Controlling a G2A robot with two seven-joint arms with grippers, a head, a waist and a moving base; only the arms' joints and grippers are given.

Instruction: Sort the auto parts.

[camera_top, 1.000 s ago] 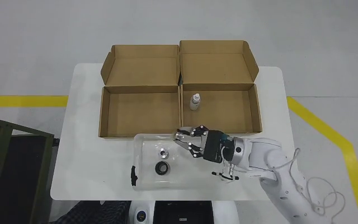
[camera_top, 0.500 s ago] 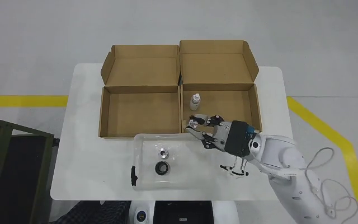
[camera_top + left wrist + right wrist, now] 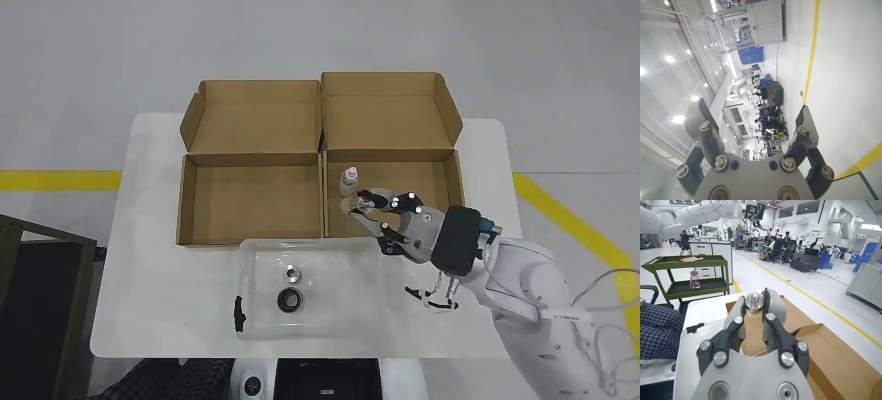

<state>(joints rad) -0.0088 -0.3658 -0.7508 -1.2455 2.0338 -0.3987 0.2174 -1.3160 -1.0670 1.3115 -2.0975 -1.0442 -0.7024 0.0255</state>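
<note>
Now: right end effector pinching a metal part over the right box.

Top view, centre of frame: the end effector hangs above the lower-left corner of the right box, close to a white part standing inside it. The left box adjoins it, left of centre. Below both boxes a clear tray lies on the table, holding a small silver part and a black ring. A black piece lies at the tray's left edge; in or out, cannot tell. Left end effector: fingers spread wide, aimed off into the room.
</note>
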